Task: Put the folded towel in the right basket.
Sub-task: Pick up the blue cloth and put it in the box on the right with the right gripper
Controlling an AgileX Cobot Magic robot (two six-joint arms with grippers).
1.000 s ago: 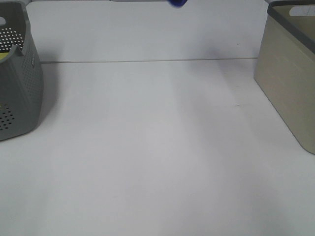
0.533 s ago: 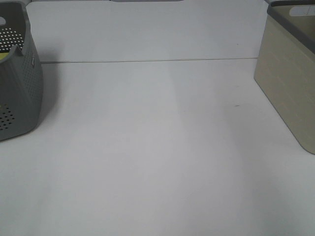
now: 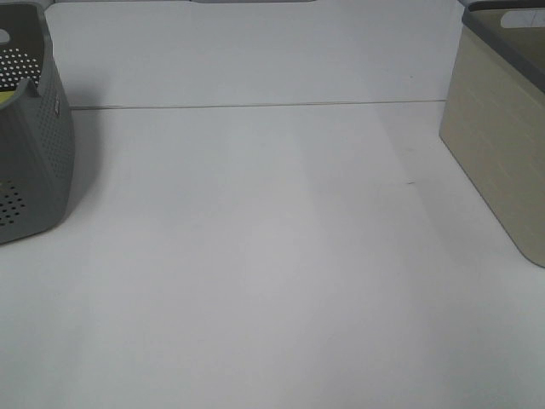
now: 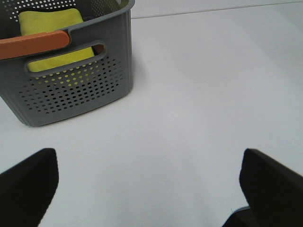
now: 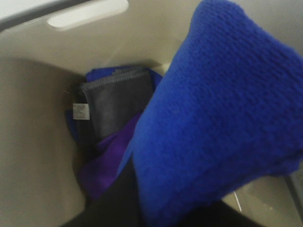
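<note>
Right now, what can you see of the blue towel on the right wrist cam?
The blue towel is bright blue with a nubby, knitted-looking weave, bunched into a thick fold. It hangs close to the right wrist camera over the open beige basket, above a dark grey cloth and a purple cloth lying inside. The jaws holding it are partly hidden. The high view does not show it.

broad, matte black, blunt-tipped fingers point(image 4: 272, 187) of the left gripper point(image 4: 149, 189)
</note>
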